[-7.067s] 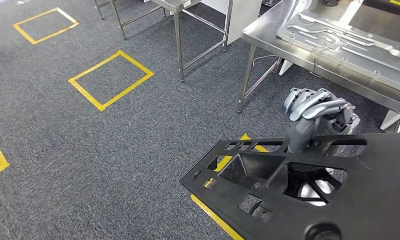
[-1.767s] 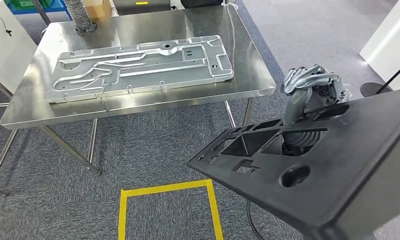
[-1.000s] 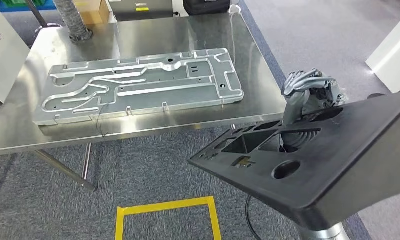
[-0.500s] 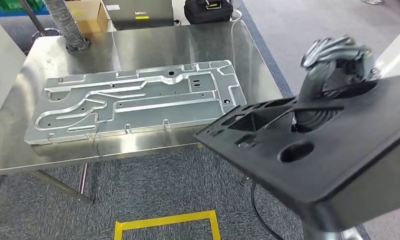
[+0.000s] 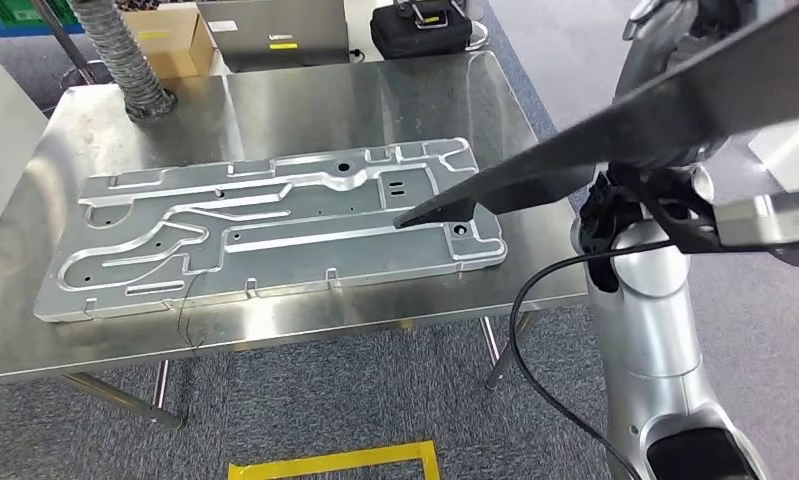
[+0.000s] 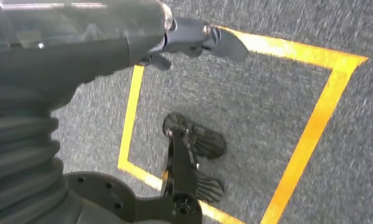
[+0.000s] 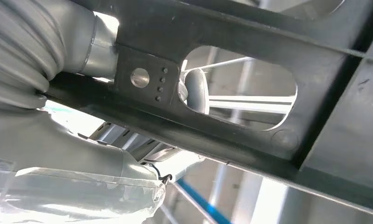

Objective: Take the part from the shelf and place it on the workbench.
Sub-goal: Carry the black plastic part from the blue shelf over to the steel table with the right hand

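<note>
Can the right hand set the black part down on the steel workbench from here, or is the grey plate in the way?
Probably not cleanly. The right hand holds the black part tilted, with its low tip over the grey plate, which covers most of the workbench. Bare steel lies behind it and in strips in front and to its right.

The part point(image 5: 615, 130) hangs tilted above the workbench's point(image 5: 305, 90) right end, over the metal plate point(image 5: 265, 230) lying on it.

bright even light; glare on workbench point(image 5: 275, 100); left wrist view motion-blurred.
</note>
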Controlling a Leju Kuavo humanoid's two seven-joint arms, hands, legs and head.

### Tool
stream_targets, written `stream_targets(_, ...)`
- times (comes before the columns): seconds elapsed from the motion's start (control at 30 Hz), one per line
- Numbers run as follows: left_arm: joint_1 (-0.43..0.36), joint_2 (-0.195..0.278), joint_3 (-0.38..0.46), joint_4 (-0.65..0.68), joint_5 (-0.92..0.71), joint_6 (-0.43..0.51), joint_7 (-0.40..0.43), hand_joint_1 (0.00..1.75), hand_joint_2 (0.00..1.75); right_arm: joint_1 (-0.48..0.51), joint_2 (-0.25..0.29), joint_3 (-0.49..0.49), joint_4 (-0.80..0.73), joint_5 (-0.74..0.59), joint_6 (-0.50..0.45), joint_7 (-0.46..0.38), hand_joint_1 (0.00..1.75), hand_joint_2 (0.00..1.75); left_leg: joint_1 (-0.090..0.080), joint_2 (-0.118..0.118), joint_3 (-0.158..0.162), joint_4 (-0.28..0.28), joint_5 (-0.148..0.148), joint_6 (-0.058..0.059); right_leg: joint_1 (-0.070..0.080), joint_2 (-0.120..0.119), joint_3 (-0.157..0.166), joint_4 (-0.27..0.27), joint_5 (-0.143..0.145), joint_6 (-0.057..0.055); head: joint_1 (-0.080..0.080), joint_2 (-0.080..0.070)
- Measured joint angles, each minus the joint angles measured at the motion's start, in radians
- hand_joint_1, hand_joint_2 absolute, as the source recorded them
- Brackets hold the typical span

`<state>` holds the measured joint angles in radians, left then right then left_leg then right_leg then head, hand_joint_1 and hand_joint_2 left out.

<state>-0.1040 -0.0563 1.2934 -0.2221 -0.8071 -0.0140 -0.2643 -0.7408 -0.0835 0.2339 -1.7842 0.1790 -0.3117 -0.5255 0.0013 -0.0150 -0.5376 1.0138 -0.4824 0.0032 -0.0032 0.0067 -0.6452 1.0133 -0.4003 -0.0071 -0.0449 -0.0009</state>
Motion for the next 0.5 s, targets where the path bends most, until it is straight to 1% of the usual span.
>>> stream_targets(0.03,-0.001,0.001,0.000,0.000,0.001,0.002,0.000,0.00,1.75,-0.005,0.000,0.000,0.023,0.000,-0.004,0.000,1.75,1.75,0.000,0.001,-0.005,0.017,-0.001,-0.004,-0.002,0.000,0.008,-0.005,-0.003,-0.006,0.000,0.000)
stream_targets(0.07,-0.003,0.002,0.000,0.000,0.001,0.003,0.000,0.00,1.75,-0.011,-0.001,-0.001,0.047,-0.001,-0.008,-0.001,1.75,1.75,0.002,0.003,-0.022,0.050,-0.007,-0.009,-0.005,-0.001,0.018,-0.008,-0.005,-0.011,0.000,0.000)
stream_targets(0.1,-0.004,0.002,0.001,0.000,0.002,0.004,0.000,0.00,1.75,-0.017,-0.001,-0.002,0.071,-0.001,-0.012,-0.001,1.75,1.75,0.004,0.004,-0.052,0.101,-0.020,-0.014,-0.006,-0.002,0.026,-0.011,-0.009,-0.015,0.000,0.000)
stream_targets(0.17,-0.004,0.003,0.001,0.000,0.002,0.005,0.000,0.00,1.75,-0.024,-0.001,-0.004,0.119,-0.001,-0.018,-0.002,1.75,1.75,0.008,0.006,-0.130,0.221,-0.060,-0.023,-0.006,-0.002,0.036,-0.012,-0.019,-0.020,0.000,0.000)
stream_targets(0.2,-0.003,0.003,0.001,0.000,0.002,0.005,0.000,0.00,1.75,-0.025,-0.001,-0.006,0.142,-0.001,-0.022,-0.002,1.75,1.75,0.011,0.007,-0.163,0.259,-0.073,-0.026,-0.005,-0.002,0.042,-0.012,-0.025,-0.021,0.000,0.000)
stream_targets(0.23,-0.002,0.004,0.001,0.000,0.001,0.005,0.000,0.00,1.75,-0.025,-0.001,-0.009,0.163,0.000,-0.028,-0.002,1.75,1.75,0.012,0.007,-0.182,0.267,-0.068,-0.027,-0.006,-0.001,0.049,-0.011,-0.031,-0.020,0.000,0.000)
stream_targets(0.27,-0.001,0.004,0.001,0.000,0.000,0.005,0.000,0.00,1.75,-0.027,-0.001,-0.013,0.185,0.001,-0.036,-0.004,1.75,1.75,0.013,0.007,-0.184,0.240,-0.041,-0.027,-0.006,-0.001,0.057,-0.011,-0.038,-0.018,0.000,0.000)
stream_targets(0.3,0.000,0.005,0.001,0.000,-0.001,0.004,0.000,0.00,1.75,-0.029,-0.002,-0.017,0.206,0.003,-0.042,-0.006,1.75,1.75,0.013,0.008,-0.169,0.182,0.006,-0.026,-0.006,-0.001,0.067,-0.011,-0.045,-0.016,0.000,0.000)
stream_targets(0.33,0.001,0.006,0.001,0.000,-0.001,0.003,0.000,0.00,1.75,-0.032,-0.002,-0.021,0.227,0.006,-0.047,-0.008,1.75,1.75,0.014,0.008,-0.147,0.114,0.054,-0.024,-0.006,-0.001,0.076,-0.010,-0.052,-0.013,0.000,0.000)
stream_targets(0.37,0.001,0.007,0.001,0.000,-0.002,0.003,0.000,0.00,1.75,-0.036,-0.003,-0.026,0.248,0.012,-0.054,-0.011,1.75,1.75,0.012,0.009,-0.128,0.054,0.081,-0.021,-0.005,-0.001,0.081,-0.009,-0.057,-0.010,0.000,0.000)
stream_targets(0.4,0.001,0.008,0.001,0.000,-0.003,0.002,-0.001,0.00,1.75,-0.040,-0.005,-0.030,0.270,0.025,-0.064,-0.014,1.75,1.75,0.009,0.010,-0.115,0.017,0.097,-0.016,-0.004,0.000,0.083,-0.008,-0.062,-0.005,0.000,0.000)
stream_targets(0.43,0.001,0.008,0.001,0.000,-0.003,0.002,-0.003,0.00,1.75,-0.043,-0.007,-0.034,0.294,0.050,-0.080,-0.014,1.75,1.75,0.007,0.009,-0.110,0.002,0.097,-0.010,-0.004,0.001,0.082,-0.007,-0.065,0.001,0.000,0.000)
stream_targets(0.47,0.002,0.008,0.001,0.000,-0.004,0.002,-0.006,0.00,1.75,-0.048,-0.009,-0.037,0.318,0.085,-0.101,-0.013,1.75,1.75,0.004,0.009,-0.110,-0.001,0.092,-0.004,-0.003,0.001,0.081,-0.007,-0.068,0.008,0.000,0.000)
stream_targets(0.5,0.003,0.008,0.001,0.000,-0.003,0.002,-0.009,0.00,1.75,-0.053,-0.012,-0.038,0.344,0.129,-0.122,-0.008,1.75,1.75,0.006,0.009,-0.108,-0.001,0.097,0.002,-0.003,0.002,0.080,-0.007,-0.072,0.014,0.000,0.000)
